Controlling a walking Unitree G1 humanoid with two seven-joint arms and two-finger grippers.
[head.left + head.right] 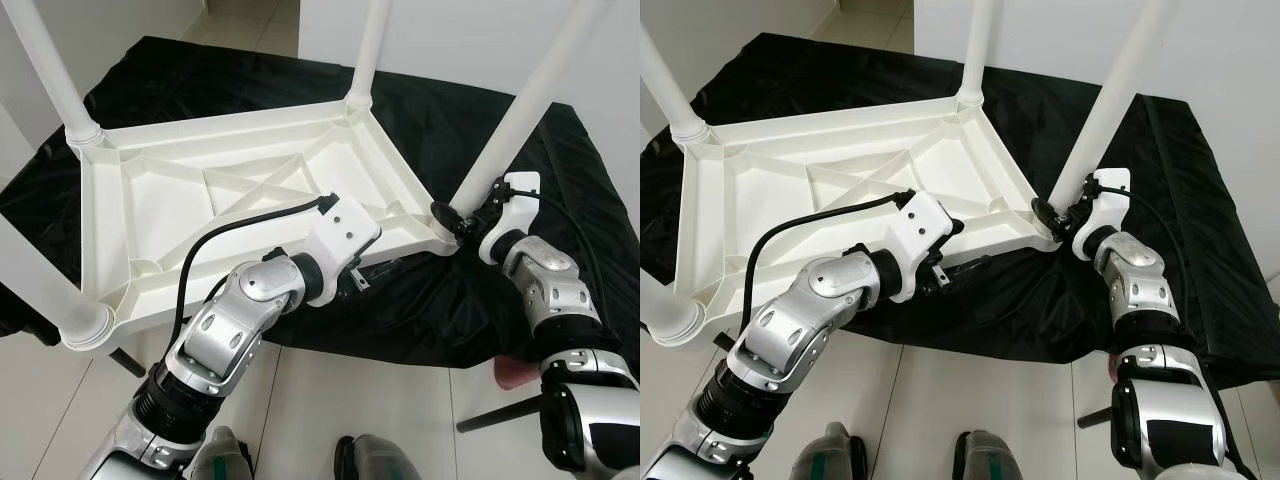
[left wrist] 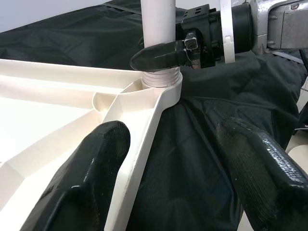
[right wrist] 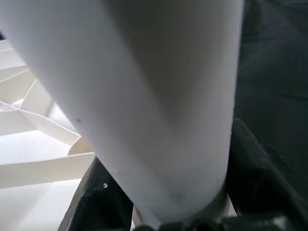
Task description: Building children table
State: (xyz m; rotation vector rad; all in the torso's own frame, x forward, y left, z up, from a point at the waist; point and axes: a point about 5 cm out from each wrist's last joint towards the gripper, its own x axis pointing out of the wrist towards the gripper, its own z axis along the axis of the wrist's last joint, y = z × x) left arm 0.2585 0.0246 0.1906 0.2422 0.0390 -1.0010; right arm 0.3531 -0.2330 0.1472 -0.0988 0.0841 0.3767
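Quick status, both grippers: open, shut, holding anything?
Left gripper: open, straddling the tabletop rim.
Right gripper: shut on the table leg near its base.

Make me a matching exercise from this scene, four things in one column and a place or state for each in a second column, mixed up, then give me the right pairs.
Things:
1. tabletop
2. black cloth
3. right gripper
4. left gripper

Places or states:
A. clamped around the base of a white leg at the near right corner
B. lies upside down with its ribbed underside showing
C. open, straddling the tabletop's near rim
D. spread beneath the tabletop

Pairs: 1-B, 2-D, 3-A, 4-C
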